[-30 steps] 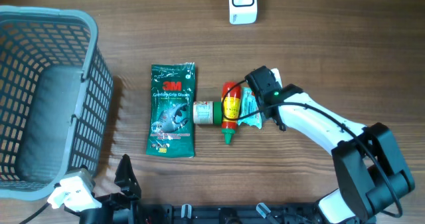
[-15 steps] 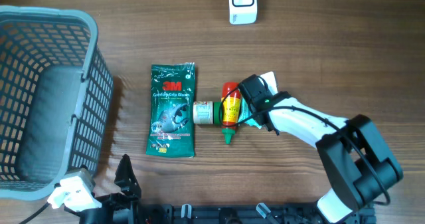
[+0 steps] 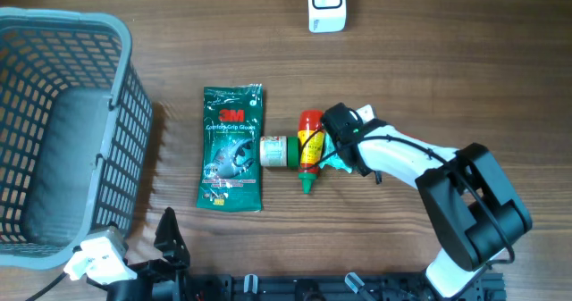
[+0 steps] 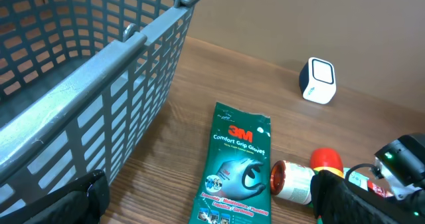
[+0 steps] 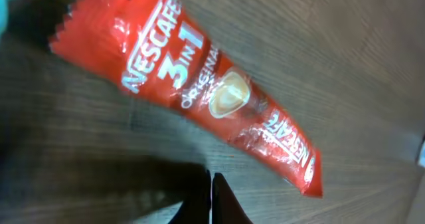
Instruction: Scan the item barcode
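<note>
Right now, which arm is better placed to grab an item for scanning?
Right. The right gripper is down close beside the coffee sachet; the left gripper sits open back by the basket.

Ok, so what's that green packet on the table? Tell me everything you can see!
The green packet is a flat, shiny plastic bag with a crimped top edge. It says 3M in red and Comfort Grip Gloves in white, above a picture of a glove. It lies face up on the wooden table, between the grey basket and a small white bottle, which sits so close that I cannot tell if they touch. Nothing holds it.
</note>
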Controlling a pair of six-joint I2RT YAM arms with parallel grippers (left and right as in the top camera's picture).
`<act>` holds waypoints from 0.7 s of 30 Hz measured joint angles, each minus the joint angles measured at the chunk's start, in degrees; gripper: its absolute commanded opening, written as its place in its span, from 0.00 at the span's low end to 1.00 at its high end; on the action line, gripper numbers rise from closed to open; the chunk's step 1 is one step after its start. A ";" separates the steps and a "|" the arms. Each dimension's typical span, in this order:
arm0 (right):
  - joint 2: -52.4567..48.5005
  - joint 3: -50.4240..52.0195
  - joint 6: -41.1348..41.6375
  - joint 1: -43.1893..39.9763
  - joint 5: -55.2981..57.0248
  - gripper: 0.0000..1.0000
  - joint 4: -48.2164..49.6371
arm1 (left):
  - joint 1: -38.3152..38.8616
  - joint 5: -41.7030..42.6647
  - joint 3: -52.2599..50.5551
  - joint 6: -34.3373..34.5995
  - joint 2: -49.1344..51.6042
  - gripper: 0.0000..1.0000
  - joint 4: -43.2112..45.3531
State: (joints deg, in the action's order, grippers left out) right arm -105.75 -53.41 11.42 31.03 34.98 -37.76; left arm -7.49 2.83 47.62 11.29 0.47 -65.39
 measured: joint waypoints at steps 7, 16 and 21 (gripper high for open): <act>4.42 -2.47 0.22 -2.14 -3.91 0.67 -4.70 | 0.00 0.00 0.00 0.00 0.00 1.00 0.00; 4.72 -1.11 -7.10 -13.33 -8.94 0.58 1.38 | 0.00 0.00 0.00 0.00 0.00 1.00 0.00; 4.85 -1.36 -11.17 -19.45 -18.56 0.46 1.75 | 0.00 0.00 0.00 0.00 0.00 1.00 0.00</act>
State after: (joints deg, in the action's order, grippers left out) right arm -100.90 -54.76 0.25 11.57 16.43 -36.01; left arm -7.49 2.83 47.62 11.29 0.47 -65.39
